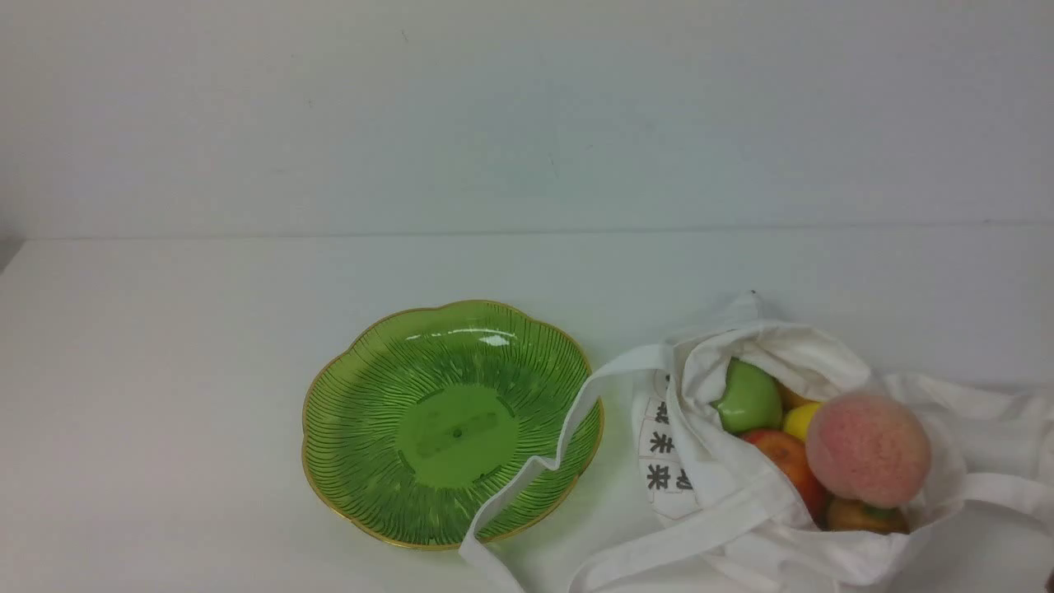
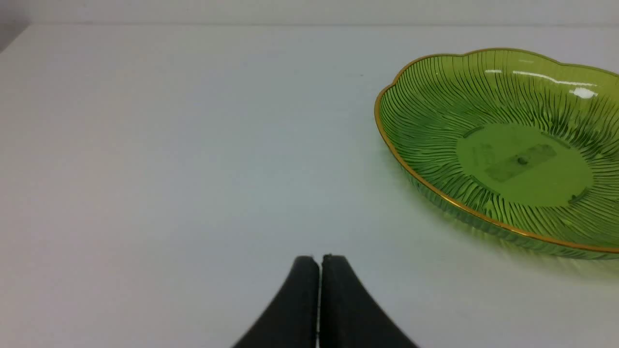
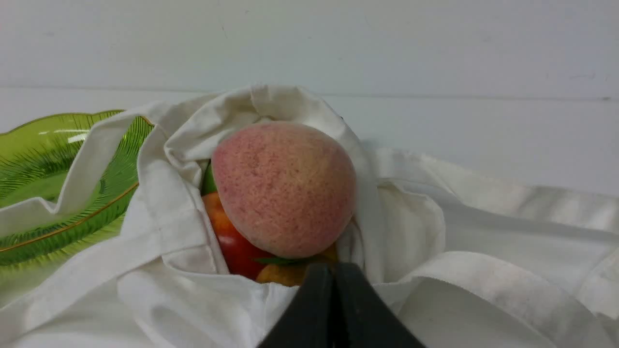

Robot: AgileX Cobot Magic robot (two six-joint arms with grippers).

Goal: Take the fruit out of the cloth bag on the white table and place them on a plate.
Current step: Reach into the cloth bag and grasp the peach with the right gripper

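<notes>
The green plate (image 1: 362,395) sits empty on the white table (image 1: 165,371). To its right lies the cloth bag (image 1: 741,527), mouth open. A pink peach (image 1: 868,449) tops the fruit in the bag, with a green apple (image 1: 749,399), a lemon (image 1: 800,420), a red apple (image 1: 789,465) and a brownish fruit (image 1: 865,517) around it. In its wrist view my right gripper (image 3: 333,267) is shut and empty, just before the bag's mouth below the peach (image 3: 283,188). My left gripper (image 2: 319,258) is shut and empty over bare table, apart from the plate (image 2: 522,159). Neither arm shows in the front view.
One bag strap (image 1: 535,469) lies across the plate's near right rim. The pale wall (image 1: 527,115) rises behind the table. More loose cloth and another strap (image 3: 483,285) spread to the right of the bag's mouth.
</notes>
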